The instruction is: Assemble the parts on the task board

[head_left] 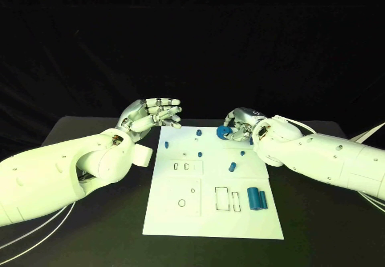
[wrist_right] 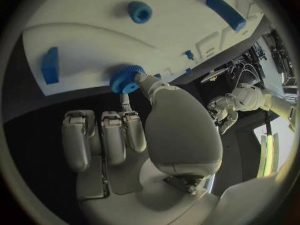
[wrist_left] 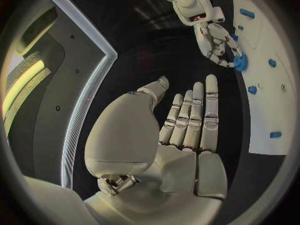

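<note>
Smooth white task board (head_left: 210, 217) – right hand (head_left: 243, 123) pinches ridged blue gear (head_left: 223, 132); left hand (head_left: 152, 115) fingers nearly straight, empty

The task board (head_left: 212, 222) lies on the surface (head_left: 321, 233); the left robot hand (head_left: 152, 115) hovers beside its far left corner, the right robot hand (head_left: 241, 125) over its far right edge.

The left hand (head_left: 152, 115) is held raised near the board's far left corner, nothing in it, its fingers nearly straight in the head view. The right hand (head_left: 241, 125) is held at the far edge, a blue gear (head_left: 223, 132) pinched between thumb and finger.
</note>
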`<state>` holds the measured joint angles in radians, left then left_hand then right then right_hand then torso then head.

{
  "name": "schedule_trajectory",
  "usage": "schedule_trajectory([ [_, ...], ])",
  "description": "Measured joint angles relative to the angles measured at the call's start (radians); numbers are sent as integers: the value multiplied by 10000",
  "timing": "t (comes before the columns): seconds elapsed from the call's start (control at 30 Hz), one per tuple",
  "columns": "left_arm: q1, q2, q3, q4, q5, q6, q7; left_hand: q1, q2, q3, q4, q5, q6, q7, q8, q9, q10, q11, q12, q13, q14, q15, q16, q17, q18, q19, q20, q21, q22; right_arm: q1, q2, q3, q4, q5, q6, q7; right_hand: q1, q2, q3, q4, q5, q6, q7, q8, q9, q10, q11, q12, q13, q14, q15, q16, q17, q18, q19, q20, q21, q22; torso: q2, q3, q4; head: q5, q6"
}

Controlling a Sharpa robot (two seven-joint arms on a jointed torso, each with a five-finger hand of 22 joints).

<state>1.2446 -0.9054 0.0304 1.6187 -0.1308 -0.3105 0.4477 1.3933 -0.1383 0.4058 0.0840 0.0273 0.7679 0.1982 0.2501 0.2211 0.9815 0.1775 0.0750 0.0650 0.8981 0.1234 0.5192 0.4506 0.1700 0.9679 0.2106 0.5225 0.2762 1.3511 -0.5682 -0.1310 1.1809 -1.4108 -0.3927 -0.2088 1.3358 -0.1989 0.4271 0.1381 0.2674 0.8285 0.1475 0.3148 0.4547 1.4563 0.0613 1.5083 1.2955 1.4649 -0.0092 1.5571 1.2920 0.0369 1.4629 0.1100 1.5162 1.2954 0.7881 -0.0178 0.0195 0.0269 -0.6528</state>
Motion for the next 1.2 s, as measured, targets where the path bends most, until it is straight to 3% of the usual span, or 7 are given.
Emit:
schedule_trajectory([
  [0.2,0,2,0,-9,-2,-1,-9,0,0,0,0,0,0,0,0,0,0,0,0,0,0,0,114,1,0,-15,-14,0,0,83,13,13,692,-787,-448,-197,-2,-1,0,0,-1,17,-17,0,-2,4,3,0,0,0,-1,0,0,-1,83,-84,116,0,-2,-1,1,1,8],
  [0.27,0,4,-1,-11,-3,-2,-11,0,0,0,0,0,0,0,0,0,0,0,0,0,0,0,114,2,-1,-71,-32,0,1,85,88,12,870,-1023,-507,-254,-172,-170,0,0,-1,161,-58,1,5,4,3,0,0,0,-1,0,0,-1,83,-85,116,0,-2,-1,1,0,15],
  [0.4,0,7,-1,-11,-3,-1,-14,0,0,0,0,0,0,0,0,0,0,0,0,0,0,0,114,2,-1,-72,-31,0,2,71,286,-6,1048,-1379,-561,-346,-172,-170,1,0,-1,174,-68,1,5,4,2,1,0,0,-1,0,0,-1,83,-85,116,1,-2,-1,0,0,18],
  [1.2,-2,93,-1,-44,-8,16,-22,0,0,0,0,0,0,0,0,1,0,0,0,0,-1,0,114,4,-1,-73,-31,1,14,-343,1207,-124,591,-1762,-469,-510,-173,-170,1,-1,-4,175,-68,1,5,5,3,1,0,0,-2,0,0,-1,83,-85,117,1,14,3,3,55,-81],
])
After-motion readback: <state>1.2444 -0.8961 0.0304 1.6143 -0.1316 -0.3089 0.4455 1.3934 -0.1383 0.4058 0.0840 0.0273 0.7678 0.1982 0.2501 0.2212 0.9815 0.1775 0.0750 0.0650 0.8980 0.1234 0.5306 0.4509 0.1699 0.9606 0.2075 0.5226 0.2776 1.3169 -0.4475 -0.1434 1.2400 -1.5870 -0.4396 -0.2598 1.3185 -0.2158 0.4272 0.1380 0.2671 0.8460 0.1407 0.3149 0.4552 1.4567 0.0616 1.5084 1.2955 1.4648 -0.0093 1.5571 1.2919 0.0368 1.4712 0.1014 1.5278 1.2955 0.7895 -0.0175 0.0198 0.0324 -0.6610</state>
